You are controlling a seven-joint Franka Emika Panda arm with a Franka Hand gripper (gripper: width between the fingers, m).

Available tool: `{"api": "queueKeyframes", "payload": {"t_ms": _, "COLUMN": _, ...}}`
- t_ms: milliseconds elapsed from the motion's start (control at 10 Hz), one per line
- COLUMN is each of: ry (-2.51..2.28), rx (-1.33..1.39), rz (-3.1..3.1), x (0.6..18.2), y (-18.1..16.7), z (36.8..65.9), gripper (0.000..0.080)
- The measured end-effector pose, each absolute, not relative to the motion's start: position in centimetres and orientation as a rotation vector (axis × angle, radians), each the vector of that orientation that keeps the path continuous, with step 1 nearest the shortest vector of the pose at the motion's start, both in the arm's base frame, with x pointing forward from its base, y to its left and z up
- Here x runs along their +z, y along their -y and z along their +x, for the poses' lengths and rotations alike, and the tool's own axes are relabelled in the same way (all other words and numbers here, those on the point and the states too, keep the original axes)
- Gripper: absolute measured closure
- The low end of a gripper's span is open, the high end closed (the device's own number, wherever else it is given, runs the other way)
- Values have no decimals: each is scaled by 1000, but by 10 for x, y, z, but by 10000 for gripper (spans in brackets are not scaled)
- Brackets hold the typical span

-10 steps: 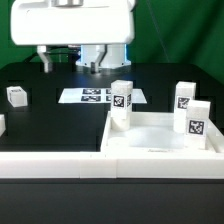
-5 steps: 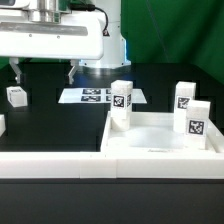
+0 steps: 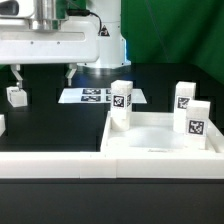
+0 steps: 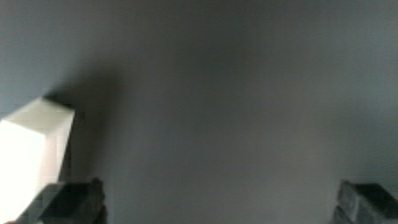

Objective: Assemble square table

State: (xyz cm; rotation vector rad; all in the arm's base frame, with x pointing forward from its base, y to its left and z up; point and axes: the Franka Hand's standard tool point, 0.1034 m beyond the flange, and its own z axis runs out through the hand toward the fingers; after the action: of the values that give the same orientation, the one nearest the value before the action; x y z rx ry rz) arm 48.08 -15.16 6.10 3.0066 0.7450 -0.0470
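The white square slab [image 3: 150, 143] lies at the exterior view's front right, with three tagged white legs upright on it: one at the back left corner [image 3: 121, 100], one at the back right [image 3: 185, 96], one at the front right [image 3: 197, 118]. A fourth loose leg [image 3: 16, 95] lies on the black table at the left. My gripper [image 3: 43, 75] hangs open and empty just above the table, one finger [image 3: 17, 76] right above that leg. In the wrist view the leg [image 4: 36, 140] shows as a white block off to one side of my open gripper [image 4: 222, 205], not between the fingers.
The marker board [image 3: 95, 96] lies flat behind the slab, under the arm. The long white low wall [image 3: 55, 163] runs along the front. A small white piece [image 3: 1, 125] is cut off by the exterior view's left edge.
The gripper has moved to the exterior view's left and come down, from above the marker board to above the loose leg. The slab and its legs have not moved.
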Motion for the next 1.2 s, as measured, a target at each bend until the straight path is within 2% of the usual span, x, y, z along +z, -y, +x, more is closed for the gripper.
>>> {"api": "queueKeyframes", "payload": {"t_ms": 300, "ry": -942, "rx": -2, "rz": 2862, "x": 56, "y": 174, "z": 460, "gripper": 151}}
{"api": "queueKeyframes", "payload": {"t_ms": 600, "ry": -836, "rx": -66, "rz": 2921, "x": 51, "y": 167, "z": 457, "gripper": 151}}
{"api": "queueKeyframes", "payload": {"t_ms": 700, "ry": -763, "rx": -226, "rz": 2945, "x": 44, "y": 158, "z": 453, "gripper": 151}}
{"api": "queueKeyframes", "payload": {"t_ms": 1000, "ry": -758, "rx": -558, "rz": 2896, "x": 41, "y": 182, "z": 433, "gripper": 151}}
{"api": "queueKeyframes", "payload": {"t_ms": 1200, "ry": -774, "rx": -665, "rz": 2876, "x": 43, "y": 184, "z": 428, "gripper": 151}}
